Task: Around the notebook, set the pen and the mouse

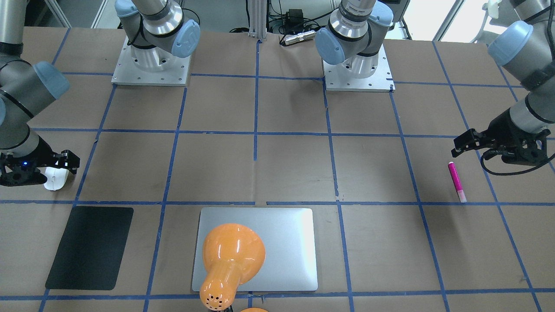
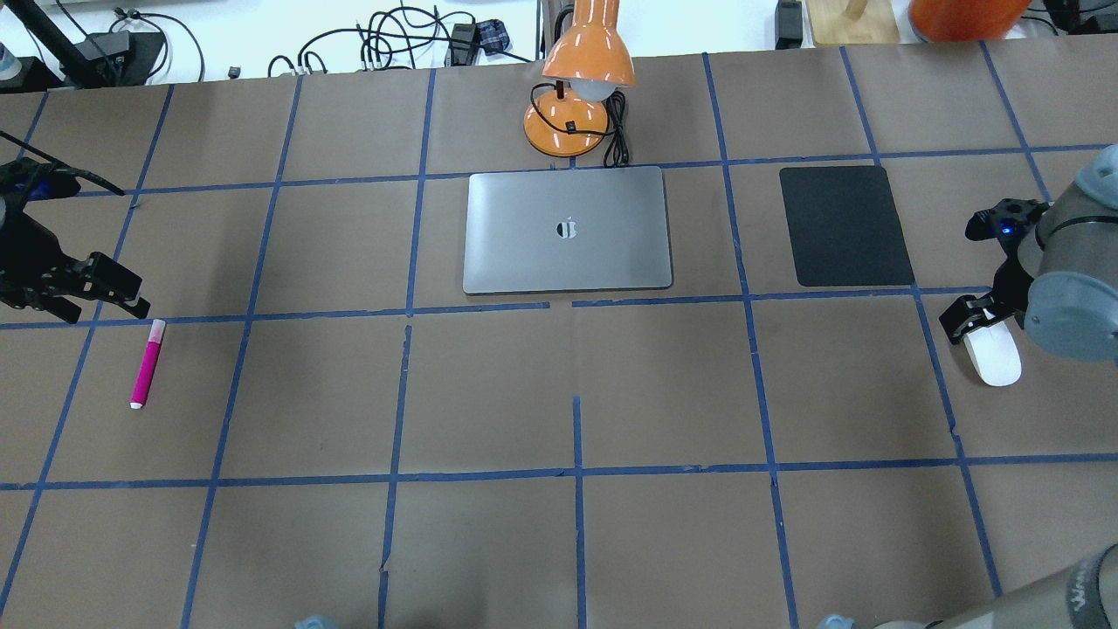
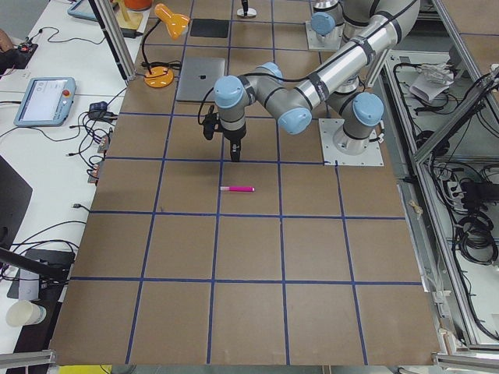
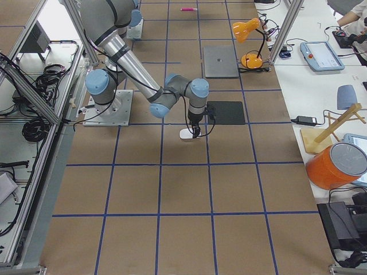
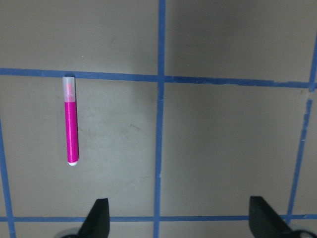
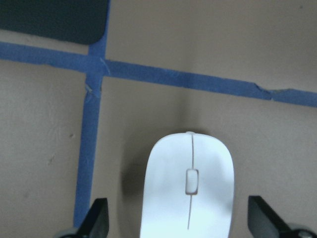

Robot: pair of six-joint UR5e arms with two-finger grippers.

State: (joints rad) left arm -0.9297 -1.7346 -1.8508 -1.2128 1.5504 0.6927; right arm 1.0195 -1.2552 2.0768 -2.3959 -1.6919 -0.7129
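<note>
The magenta pen [image 2: 147, 363] lies on the table at the far left. My left gripper [image 5: 181, 219] hovers open just beyond the pen's pale end, with the pen [image 5: 71, 121] off to the side of its fingers. The white mouse [image 6: 187, 188] rests on the table at the far right. My right gripper [image 2: 971, 317] is open and straddles the mouse's far end, with gaps on both sides in the right wrist view. The silver notebook [image 2: 568, 229] lies closed at the centre back, away from both grippers.
A black pad [image 2: 843, 225] lies between the notebook and the mouse. An orange desk lamp [image 2: 581, 79] stands behind the notebook, and its shade hangs over the notebook [image 1: 286, 242] in the front-facing view. Blue tape lines grid the brown table. Both arm bases stand on the robot's side.
</note>
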